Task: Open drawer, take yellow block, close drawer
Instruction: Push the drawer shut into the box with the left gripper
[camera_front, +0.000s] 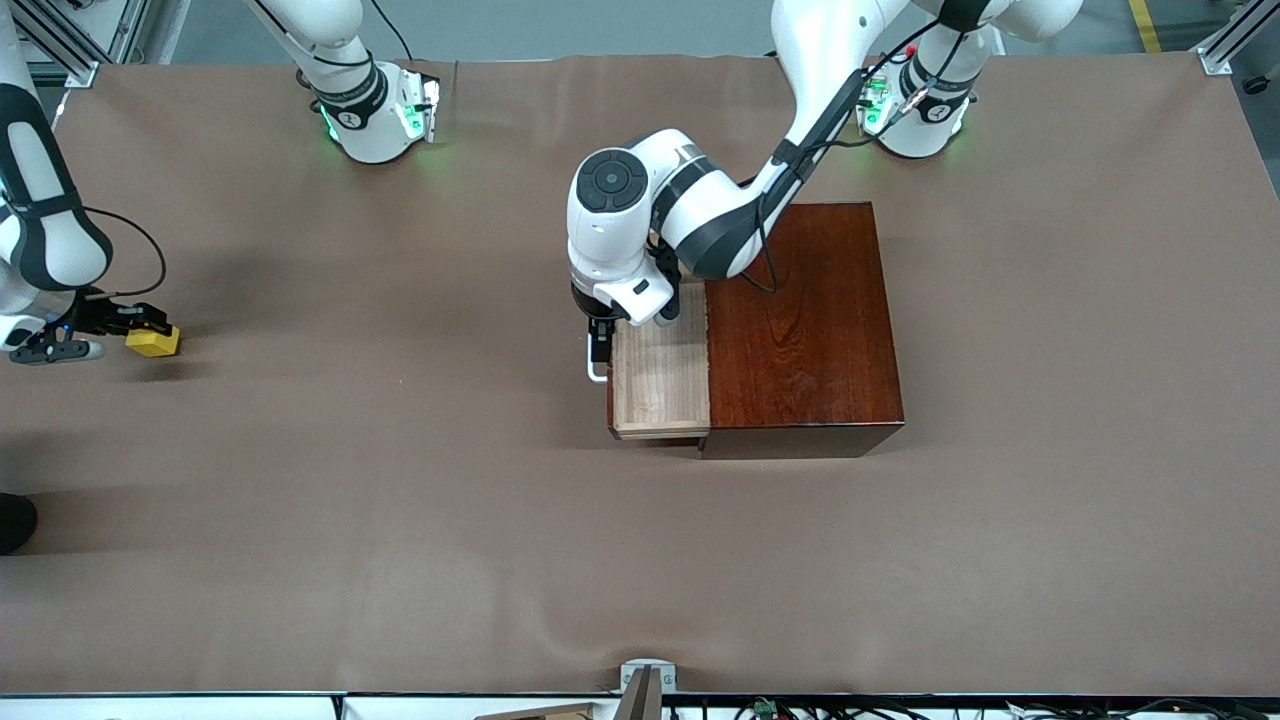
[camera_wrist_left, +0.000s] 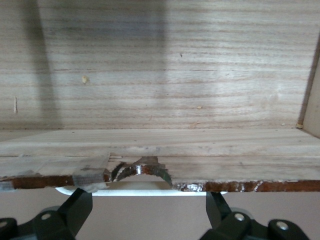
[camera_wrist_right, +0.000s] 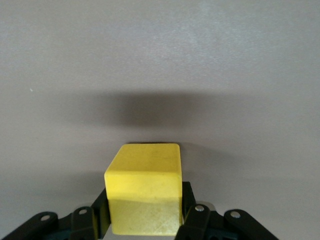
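The drawer (camera_front: 661, 375) of a glossy reddish-brown wooden box (camera_front: 800, 325) stands pulled partway out toward the right arm's end of the brown-covered table (camera_front: 400, 520), its pale wood tray bare inside. The left gripper (camera_front: 600, 345) is down at the drawer's front, by the white U-shaped bar handle (camera_front: 596, 372). In the left wrist view the black fingers (camera_wrist_left: 75, 207) are spread apart, one on each side of the white handle (camera_wrist_left: 145, 190), which runs across between them just below the chipped front edge of the drawer (camera_wrist_left: 160, 150); the fingers do not press on the handle, and the jaws stand open. Well apart from the wooden box, close to the table edge at the right arm's end, the right gripper (camera_front: 135, 325) holds the yellow block (camera_front: 153, 342) just above the cloth. The right wrist view shows the yellow block (camera_wrist_right: 144, 187) seated squarely between the two black fingers (camera_wrist_right: 192, 217), both clamped against its sides, its upper face clear of them and its shadow falling on the plain surface underneath. The block is out of the drawer, carried by the right arm, while the left arm reaches over the wooden box to the drawer front.
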